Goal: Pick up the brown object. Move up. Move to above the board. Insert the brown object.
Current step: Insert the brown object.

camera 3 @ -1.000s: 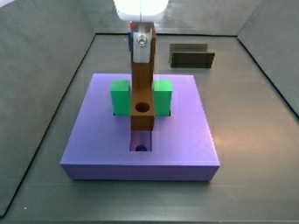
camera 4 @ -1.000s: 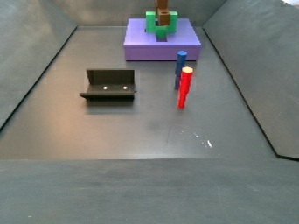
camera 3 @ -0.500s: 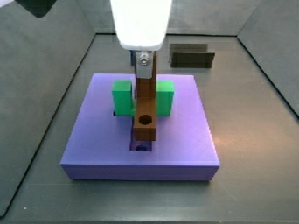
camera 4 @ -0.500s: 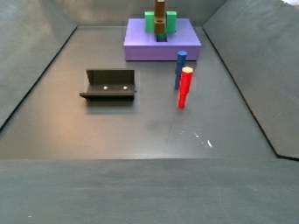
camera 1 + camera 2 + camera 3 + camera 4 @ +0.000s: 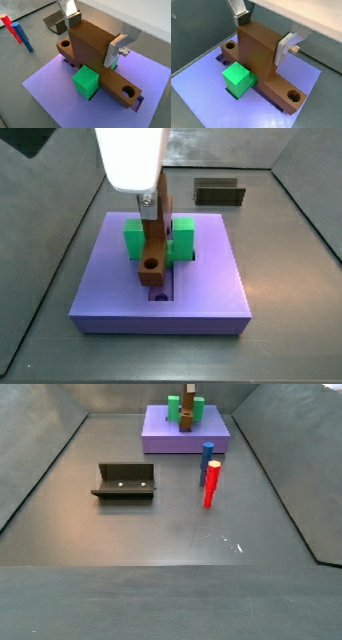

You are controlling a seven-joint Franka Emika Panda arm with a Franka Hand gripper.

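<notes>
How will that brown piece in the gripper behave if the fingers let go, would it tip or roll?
The brown object looks stiff and flat-faced, so rolling seems unlikely. The gripper clamps its upright part, its base low over the board beside the green block. Released, it would probably settle rather than topple.

The pincer (image 5: 100,34) is above the green block (image 5: 87,81); floor (image 5: 160,544) open.

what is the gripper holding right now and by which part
The gripper over the board holds the brown object, fingers clamped on the flat sides of its raised middle block.
</notes>
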